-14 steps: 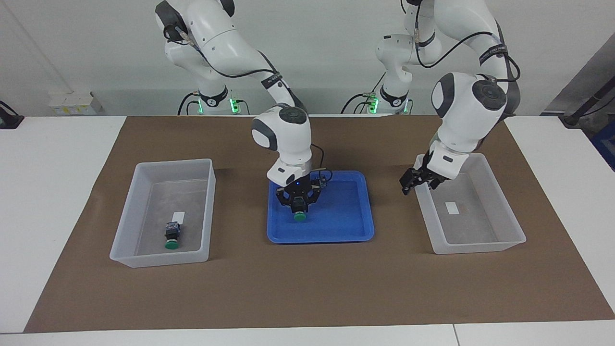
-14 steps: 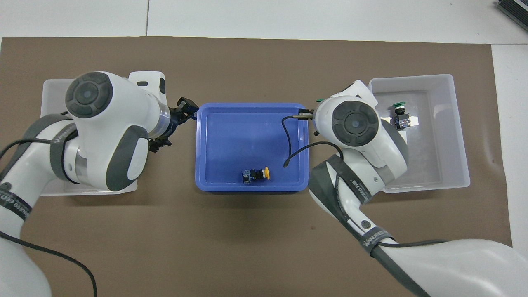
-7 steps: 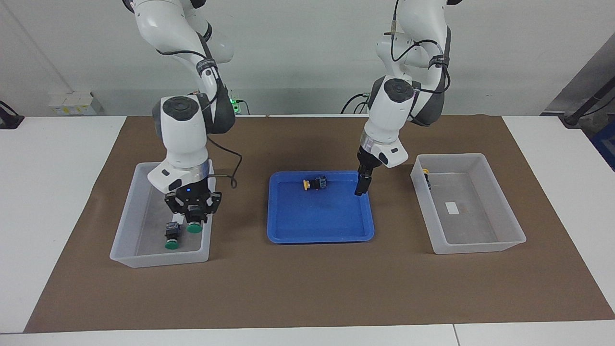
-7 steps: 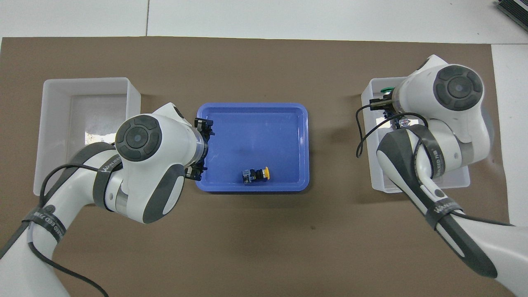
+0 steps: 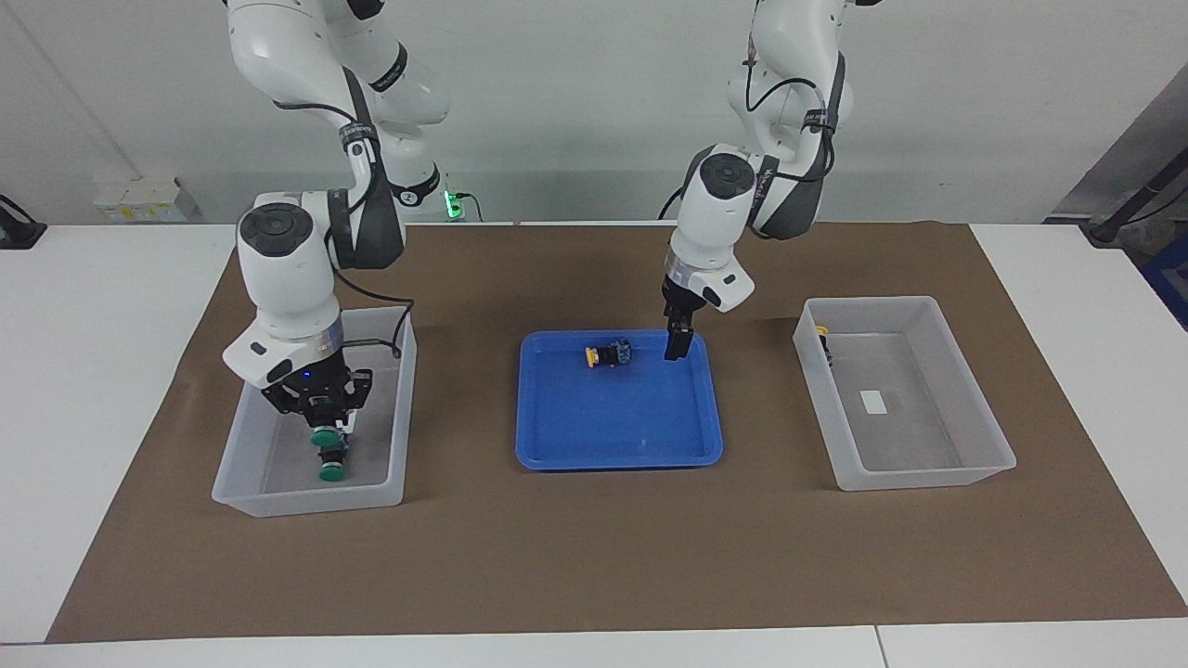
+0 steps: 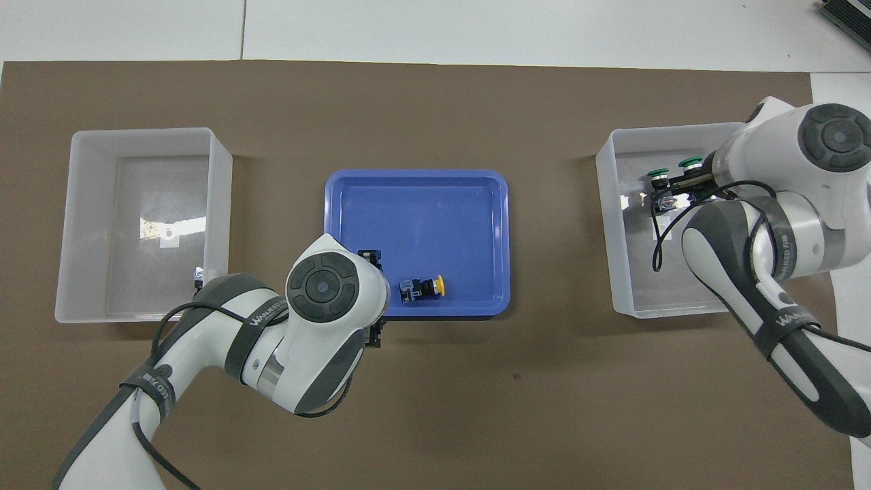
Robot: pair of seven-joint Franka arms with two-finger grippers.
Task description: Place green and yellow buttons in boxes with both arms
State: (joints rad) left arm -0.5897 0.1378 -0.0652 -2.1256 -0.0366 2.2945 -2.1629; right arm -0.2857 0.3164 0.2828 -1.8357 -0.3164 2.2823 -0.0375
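The green button (image 5: 325, 436) held by the right gripper (image 5: 320, 408) has a round flat green cap pointing away from the robots and a dark body that disappears between the fingers, which are clamped on it. It hangs over the clear box (image 5: 243, 492) at the right arm's end of the counter (image 5: 111, 371). Directly under the gripper, on the box floor, lies a second green button (image 5: 330, 468) with the same green cap and a black-and-blue body; whether the held one touches it cannot be told from the facing view. From overhead the two green caps show side by side, the held one (image 6: 691, 162) at the gripper (image 6: 688, 178) and the resting one (image 6: 658, 174) beside it.

Just beside the left gripper (image 5: 677, 344), toward the right arm's end, a yellow button (image 5: 608, 354) lies on its side in the blue tray (image 5: 622, 455), its yellow cap turned away from the gripper and its black-and-blue body toward it. This gripper hangs low over the tray's edge nearest the robots; I cannot tell how its fingers stand.

Toward the left arm's end from that gripper stands a second clear box (image 5: 928, 478), and another yellow button (image 5: 823, 336) rests against its inner wall, only a small yellow cap and dark body showing. All sit on a brown mat (image 5: 594, 557).
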